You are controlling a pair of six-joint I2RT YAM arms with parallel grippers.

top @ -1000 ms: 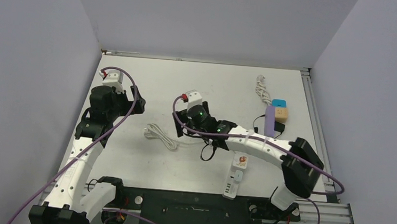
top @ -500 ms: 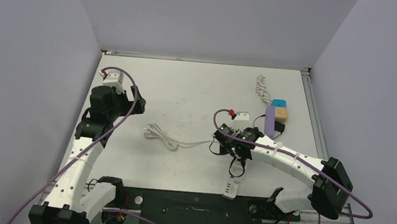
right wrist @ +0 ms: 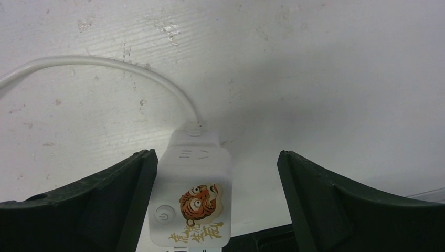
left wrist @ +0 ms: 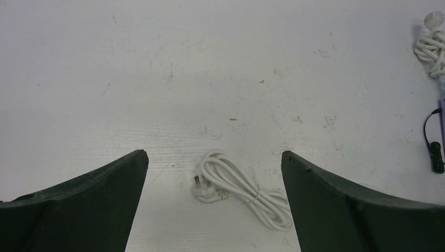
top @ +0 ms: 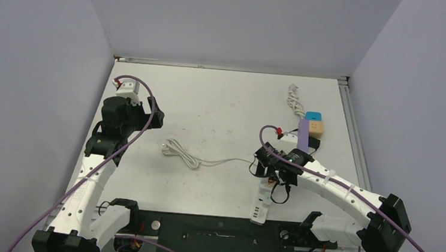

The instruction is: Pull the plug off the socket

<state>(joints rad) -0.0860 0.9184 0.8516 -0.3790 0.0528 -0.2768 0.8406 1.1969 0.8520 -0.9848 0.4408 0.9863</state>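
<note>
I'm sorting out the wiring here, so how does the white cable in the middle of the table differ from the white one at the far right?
The middle cable lies in loose, long loops; the far-right cable is bunched into a short, tight bundle. The middle cable runs to the tiger-sticker power strip; the far-right cable ends beside the blue block. Both are white, on the table.

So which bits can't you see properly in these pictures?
- Top view: the right arm covers the far end of the power strip.
- Right wrist view: the bottom edge cuts the strip off just past its tiger sticker, so no sockets show.
- Left wrist view: a black cable runs off the right edge.
- The sticker's writing is too small to read in the top view.
</note>
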